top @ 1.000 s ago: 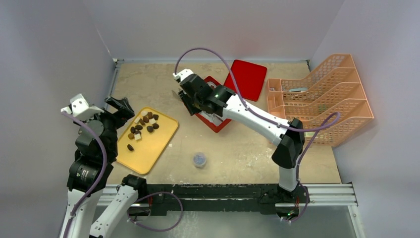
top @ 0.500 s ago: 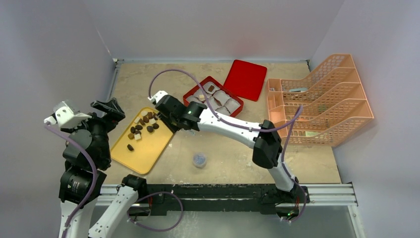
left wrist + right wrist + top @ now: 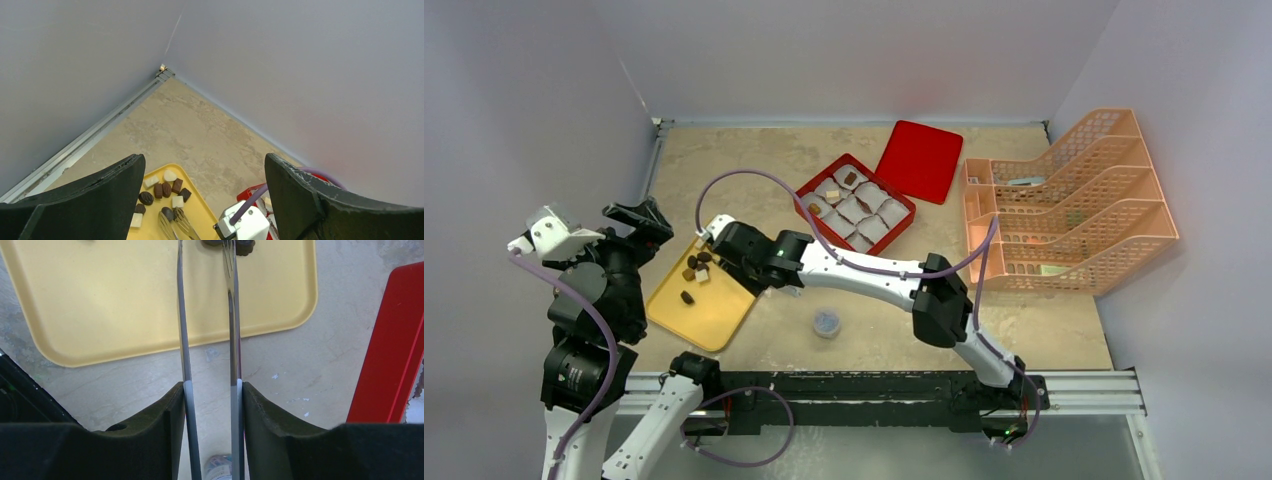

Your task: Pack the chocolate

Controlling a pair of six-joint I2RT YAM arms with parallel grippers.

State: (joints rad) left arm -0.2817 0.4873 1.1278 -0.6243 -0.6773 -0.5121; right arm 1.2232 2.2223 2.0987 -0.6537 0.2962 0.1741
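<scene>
Well behind the right gripper (image 3: 210, 395), across the table (image 3: 774, 150), stands the orange rack (image 3: 1114, 200). The yellow tray (image 3: 100, 300) lies just ahead of its fingers. Off to its side are the red box (image 3: 824, 174) and the lid (image 3: 921, 160), and a small grey-blue cap (image 3: 827, 321) sits behind it. The fingers pinch metal tongs (image 3: 182, 315), whose tips reach the chocolate (image 3: 162, 190) on the tray's far part. The left gripper (image 3: 204, 162) hangs spread wide, raised well apart from those lumps, with the right arm off to one side.
</scene>
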